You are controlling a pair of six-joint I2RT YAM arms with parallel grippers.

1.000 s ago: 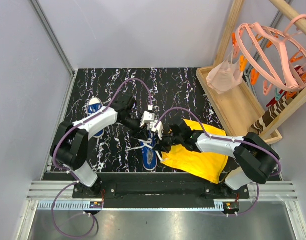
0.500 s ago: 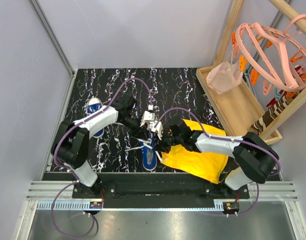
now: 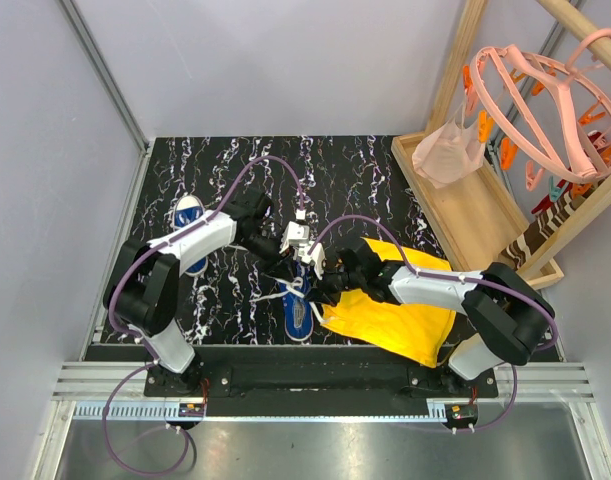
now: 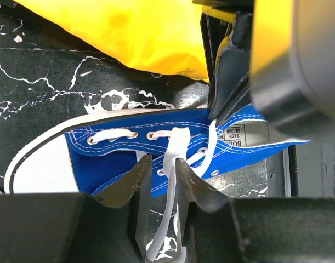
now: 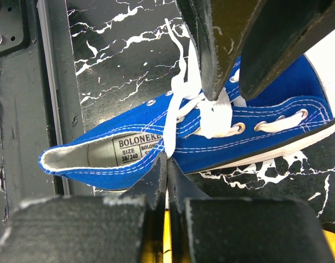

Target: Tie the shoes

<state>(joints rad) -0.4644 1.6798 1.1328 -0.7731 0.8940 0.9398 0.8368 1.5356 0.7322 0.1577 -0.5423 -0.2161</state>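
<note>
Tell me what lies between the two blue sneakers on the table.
In the top view, the left arm crosses the marbled black table between the far sneaker and the near sneaker; otherwise only bare tabletop.

Black marbled table (image 3: 345,170), grey walls (image 3: 275,60), wooden rack (image 3: 465,200).

A blue canvas sneaker (image 4: 156,145) with white laces (image 4: 172,164) lies on the black, white-veined marble tabletop (image 4: 57,82) beside a yellow cloth (image 4: 123,33).

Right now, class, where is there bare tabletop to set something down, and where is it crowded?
Bare: far black marbled tabletop, beyond both arms. Crowded: centre, left hand and right hand over blue canvas sneaker, beside yellow cloth.
</note>
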